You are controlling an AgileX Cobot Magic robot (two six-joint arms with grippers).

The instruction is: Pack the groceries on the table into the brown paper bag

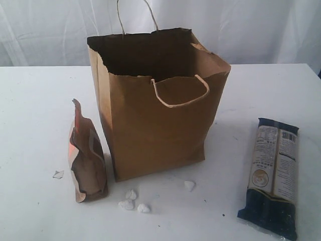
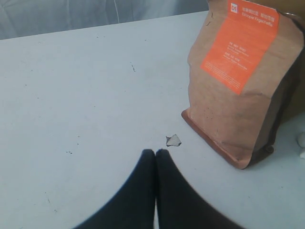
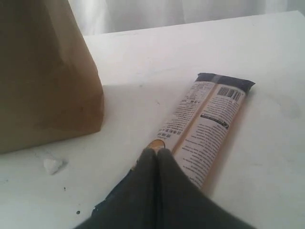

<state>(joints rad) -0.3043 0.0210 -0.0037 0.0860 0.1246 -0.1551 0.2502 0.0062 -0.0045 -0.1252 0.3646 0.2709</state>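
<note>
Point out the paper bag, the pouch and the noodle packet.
paper bag (image 1: 160,135), exterior view, front panel.
pouch (image 2: 228,114), left wrist view, brown front below orange label.
noodle packet (image 3: 205,119), right wrist view, printed middle.

**Left gripper**: two dark fingers lie pressed together along their inner edges, the tips meeting with no gap. The pair broadens toward the wrist into a wide wedge.

**Right gripper**: it takes the same posture, with dark fingers closed tip to tip and a thin seam marking the line of contact.

Both pairs close on themselves alone.
</note>
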